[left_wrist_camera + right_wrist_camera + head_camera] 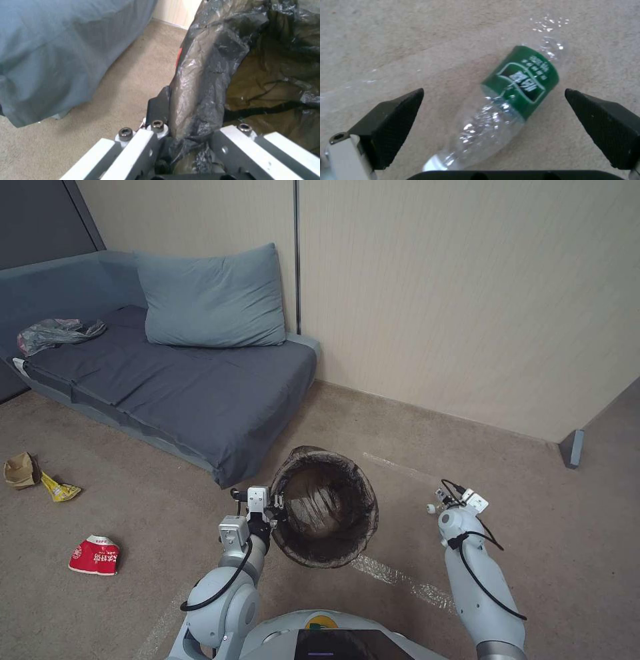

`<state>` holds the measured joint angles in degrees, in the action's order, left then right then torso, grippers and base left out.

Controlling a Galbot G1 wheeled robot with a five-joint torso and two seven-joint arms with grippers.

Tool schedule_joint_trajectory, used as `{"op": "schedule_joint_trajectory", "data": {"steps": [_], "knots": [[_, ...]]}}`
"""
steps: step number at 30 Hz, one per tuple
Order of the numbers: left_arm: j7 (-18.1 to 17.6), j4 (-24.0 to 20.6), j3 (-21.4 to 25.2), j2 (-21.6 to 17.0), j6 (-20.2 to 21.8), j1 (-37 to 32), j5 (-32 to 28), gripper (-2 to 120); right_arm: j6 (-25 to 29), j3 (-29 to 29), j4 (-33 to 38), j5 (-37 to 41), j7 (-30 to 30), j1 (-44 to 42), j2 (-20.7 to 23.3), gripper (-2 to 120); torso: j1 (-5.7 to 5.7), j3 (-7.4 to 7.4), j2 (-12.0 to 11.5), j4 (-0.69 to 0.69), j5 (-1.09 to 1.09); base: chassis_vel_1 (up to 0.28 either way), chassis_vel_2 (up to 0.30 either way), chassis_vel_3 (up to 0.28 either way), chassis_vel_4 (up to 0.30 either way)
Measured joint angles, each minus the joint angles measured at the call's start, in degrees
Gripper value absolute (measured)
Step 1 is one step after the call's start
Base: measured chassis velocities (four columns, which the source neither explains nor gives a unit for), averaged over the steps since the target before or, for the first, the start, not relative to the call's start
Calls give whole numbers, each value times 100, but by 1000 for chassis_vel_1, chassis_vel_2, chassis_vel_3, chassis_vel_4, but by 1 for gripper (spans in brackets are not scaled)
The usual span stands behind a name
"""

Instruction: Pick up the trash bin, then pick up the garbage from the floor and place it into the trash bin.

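Observation:
My left gripper is shut on the left rim of the trash bin, a round bin with a dark bag liner, held off the floor and tilted so its mouth faces me. In the left wrist view the fingers clamp the liner-covered rim. My right gripper hangs open just above a crushed clear bottle with a green label lying on the carpet, one finger on each side and not touching it. In the head view the right gripper is right of the bin. More garbage lies far left: a red-and-white packet, a yellow wrapper and a tan paper bag.
A grey-blue sofa with a pillow stands behind and left of the bin, with a grey plastic bag on its far end. The wall runs behind. Clear tape strips lie on the carpet.

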<state>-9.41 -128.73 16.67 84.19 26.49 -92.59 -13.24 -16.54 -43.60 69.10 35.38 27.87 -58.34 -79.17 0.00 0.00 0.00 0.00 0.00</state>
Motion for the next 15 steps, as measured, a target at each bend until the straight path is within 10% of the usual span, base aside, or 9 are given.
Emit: {"op": "schedule_joint_trajectory", "data": {"steps": [15], "knots": [[0,-21,-1,2,2,-43,44,3,308,48,-1103,-44,-189,368,83,75,0,0,0,1,-1,0,0,0,0]]}}
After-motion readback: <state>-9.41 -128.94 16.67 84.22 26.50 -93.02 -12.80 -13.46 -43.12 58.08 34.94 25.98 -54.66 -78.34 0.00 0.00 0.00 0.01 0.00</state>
